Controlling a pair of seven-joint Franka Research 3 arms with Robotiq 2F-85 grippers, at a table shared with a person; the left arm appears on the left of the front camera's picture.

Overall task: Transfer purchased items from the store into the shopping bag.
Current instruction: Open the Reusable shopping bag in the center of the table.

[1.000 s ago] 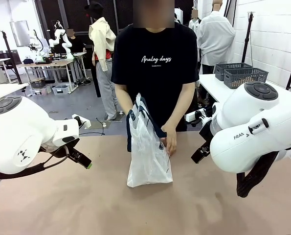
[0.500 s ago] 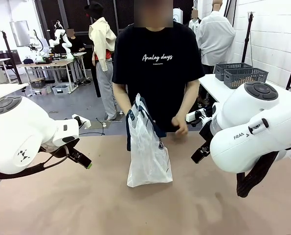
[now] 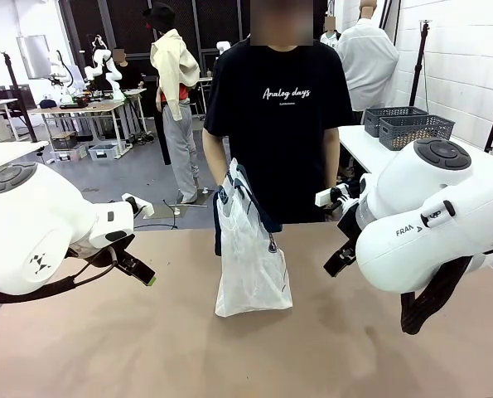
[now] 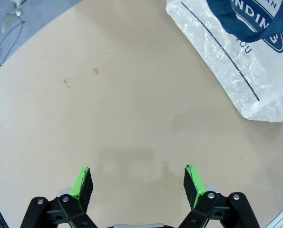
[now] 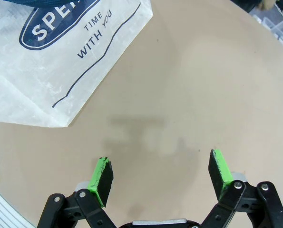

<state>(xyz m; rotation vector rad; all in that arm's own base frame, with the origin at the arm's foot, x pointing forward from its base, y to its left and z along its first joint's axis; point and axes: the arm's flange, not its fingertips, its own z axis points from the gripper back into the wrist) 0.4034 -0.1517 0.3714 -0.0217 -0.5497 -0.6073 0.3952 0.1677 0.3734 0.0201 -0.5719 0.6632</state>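
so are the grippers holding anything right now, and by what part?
Nothing held. Left gripper and right gripper are both open above the table; the shopping bag stands apart from both.

We read "Analog days" on the shirt (image 3: 287,94), and "TIME WITH YOU" on the shopping bag (image 5: 46,80) beyond the right gripper (image 5: 161,170).

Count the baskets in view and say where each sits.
2. Front basket and rear basket, overlapping in view, on the white side table, far right. The right arm may hide more.
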